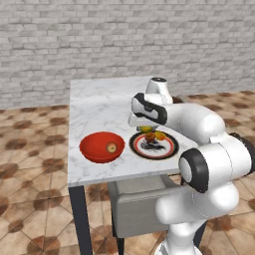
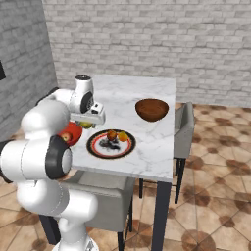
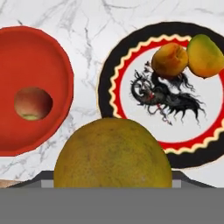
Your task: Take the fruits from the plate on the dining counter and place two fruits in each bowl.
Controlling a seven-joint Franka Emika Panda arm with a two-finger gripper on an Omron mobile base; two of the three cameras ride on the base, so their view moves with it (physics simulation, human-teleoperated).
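Note:
My gripper (image 1: 145,128) hangs just above the dining counter (image 1: 99,102), between the red bowl (image 1: 94,149) and the plate (image 1: 170,149), shut on a yellow-green fruit (image 3: 113,153). That fruit sits between the fingertips in the hand view. One reddish-tan fruit (image 3: 33,103) lies inside the red bowl (image 3: 39,61). Two fruits sit together on the plate's (image 3: 109,78) far side: an orange one (image 3: 169,59) and a yellow-orange one (image 3: 204,55). The dark brown bowl (image 2: 152,109) stands further back on the counter, beyond the plate (image 2: 100,149).
A grey chair (image 1: 137,201) is tucked under the counter's near edge, close to my base. Another chair (image 2: 185,122) stands at the counter's right side. Bare marble stretches behind the bowls to the brick wall. The floor is brown tile.

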